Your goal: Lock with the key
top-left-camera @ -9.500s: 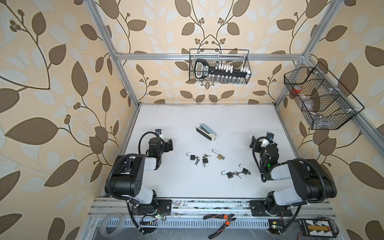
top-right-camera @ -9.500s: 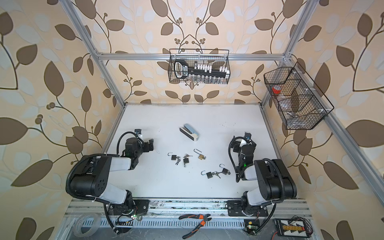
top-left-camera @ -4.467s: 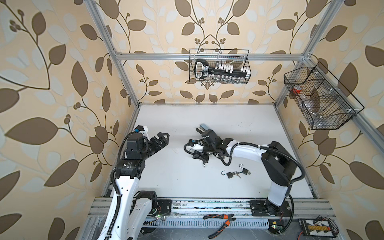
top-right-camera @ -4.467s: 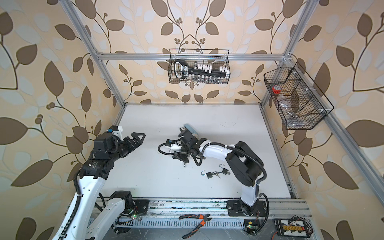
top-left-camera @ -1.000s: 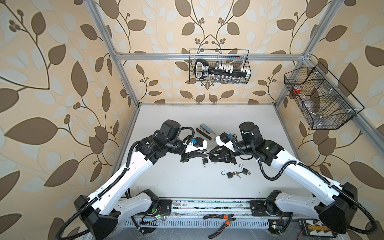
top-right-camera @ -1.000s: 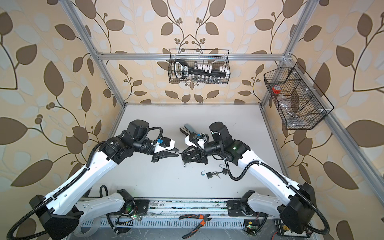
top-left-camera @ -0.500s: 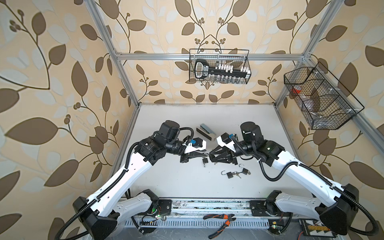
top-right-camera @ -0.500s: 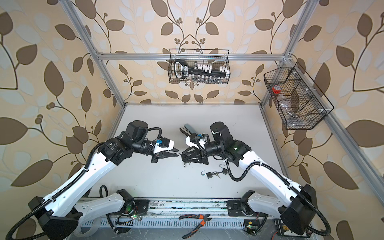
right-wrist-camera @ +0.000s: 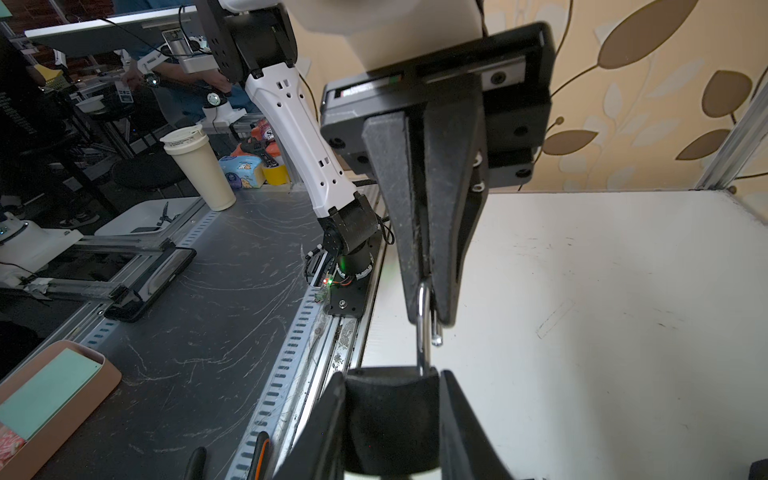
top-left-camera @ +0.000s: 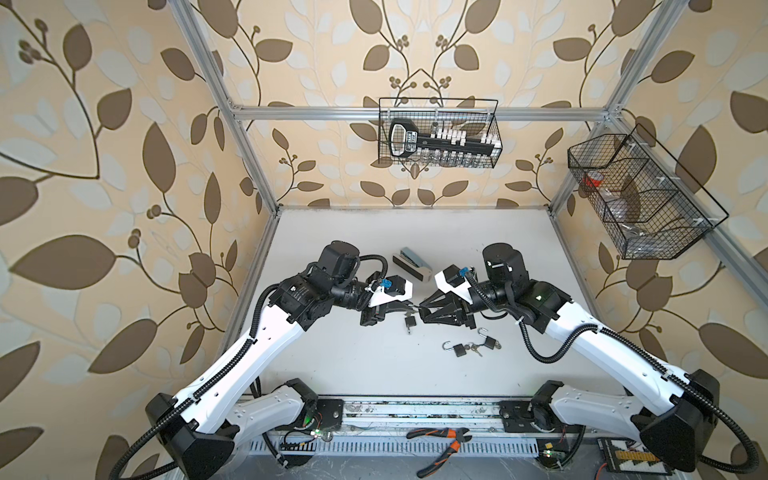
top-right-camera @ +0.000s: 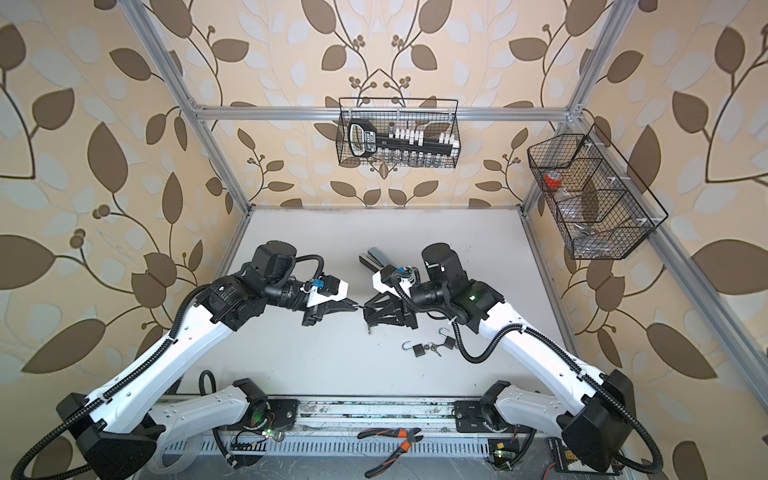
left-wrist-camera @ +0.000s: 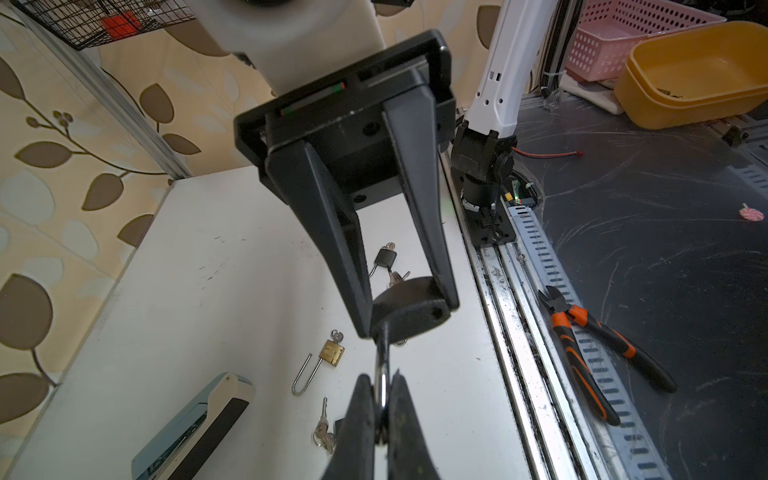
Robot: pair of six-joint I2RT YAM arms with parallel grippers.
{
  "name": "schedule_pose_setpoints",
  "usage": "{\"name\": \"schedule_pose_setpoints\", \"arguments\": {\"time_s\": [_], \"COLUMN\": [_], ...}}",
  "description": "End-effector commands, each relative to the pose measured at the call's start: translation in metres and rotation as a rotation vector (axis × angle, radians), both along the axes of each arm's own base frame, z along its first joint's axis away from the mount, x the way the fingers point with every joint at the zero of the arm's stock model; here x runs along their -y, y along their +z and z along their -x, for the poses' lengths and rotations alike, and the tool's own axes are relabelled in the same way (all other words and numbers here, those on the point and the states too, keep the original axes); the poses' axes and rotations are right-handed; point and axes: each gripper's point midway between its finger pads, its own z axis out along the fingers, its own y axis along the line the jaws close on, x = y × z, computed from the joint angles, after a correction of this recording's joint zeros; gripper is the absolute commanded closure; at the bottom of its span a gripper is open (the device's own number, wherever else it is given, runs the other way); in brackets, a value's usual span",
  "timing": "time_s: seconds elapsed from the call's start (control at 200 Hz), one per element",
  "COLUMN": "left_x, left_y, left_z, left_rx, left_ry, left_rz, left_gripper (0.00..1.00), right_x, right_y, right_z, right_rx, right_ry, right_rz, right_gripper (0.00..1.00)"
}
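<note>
Now the small black padlock [left-wrist-camera: 415, 316] sits in the air above the middle of the white tabletop [top-left-camera: 365, 365], its body clamped between the fingers of the right gripper [top-left-camera: 424, 312]. Its silver shackle [right-wrist-camera: 423, 336] stands open, and the left gripper [left-wrist-camera: 381, 388] is clenched on the bend of it, so the lock spans both arms. In the right wrist view the shackle's free end shows just short of the body.

The risk, I judge, lies in that pinch. The shackle is thin, smooth metal, and a push out of line with the body's hole could make it slip or swivel between the pads. It could also twist the body in the right gripper's hold, so that the lock drops.

Whether a key sits in this lock I cannot tell. A loose silver key bunch [left-wrist-camera: 323, 430] lies on the table near a brass padlock [left-wrist-camera: 331, 353], and two further black padlocks [top-left-camera: 459, 350] lie nearer the right arm.

Against a second ago, the arms' poses match, but the left gripper's fingers, then slightly apart, have closed. Some nine seconds back both arms sat folded at the near edge and every lock lay on the table.
</note>
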Motion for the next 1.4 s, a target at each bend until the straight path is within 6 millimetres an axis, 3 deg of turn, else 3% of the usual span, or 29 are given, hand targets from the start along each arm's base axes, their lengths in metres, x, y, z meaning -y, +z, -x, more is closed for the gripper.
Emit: {"name": "schedule_pose_setpoints", "arguments": {"time_s": [0.0, 0.095, 0.135, 0.185, 0.23, 0.34, 0.46, 0.54, 0.74, 1.02, 1.4], "left_x": [0.003, 0.005, 0.006, 0.008, 0.010, 0.012, 0.012, 0.011, -0.004, 0.000, 0.013], "left_y": [0.013, 0.020, 0.026, 0.034, 0.042, 0.064, 0.085, 0.094, 0.118, 0.155, 0.164], "left_z": [0.011, 0.009, 0.009, 0.006, 0.004, 0.000, -0.029, -0.038, -0.065, -0.045, -0.024], "left_rx": [0.029, 0.001, -0.017, -0.049, -0.076, -0.148, -0.283, -0.342, -0.466, -0.483, -0.552], "left_ry": [-0.054, -0.038, -0.030, -0.003, 0.017, 0.068, 0.264, 0.325, 0.555, 0.418, 0.236], "left_rz": [0.043, 0.072, 0.091, 0.126, 0.160, 0.253, 0.353, 0.372, 0.428, 0.565, 0.584], "left_gripper": [1.00, 1.00, 1.00, 1.00, 1.00, 1.00, 1.00, 1.00, 1.00, 1.00, 1.00], "right_x": [-0.001, 0.000, 0.000, 0.001, 0.003, 0.013, 0.033, 0.044, 0.063, 0.063, 0.058], "right_y": [0.012, 0.016, 0.019, 0.025, 0.032, 0.051, 0.079, 0.093, 0.122, 0.147, 0.157], "right_z": [-0.003, -0.005, -0.008, -0.013, -0.019, -0.037, -0.056, -0.064, -0.066, -0.055, -0.061], "right_rx": [0.028, 0.049, 0.059, 0.080, 0.094, 0.153, 0.199, 0.181, -0.016, -0.072, -0.030], "right_ry": [-0.005, -0.027, -0.047, -0.086, -0.137, -0.295, -0.499, -0.571, -0.448, -0.295, -0.288], "right_rz": [-0.018, -0.024, -0.029, -0.039, -0.054, -0.113, -0.212, -0.259, -0.398, -0.492, -0.453], "right_gripper": [1.00, 0.99, 0.85, 0.59, 0.47, 0.35, 0.31, 0.31, 0.33, 0.33, 0.34]}}
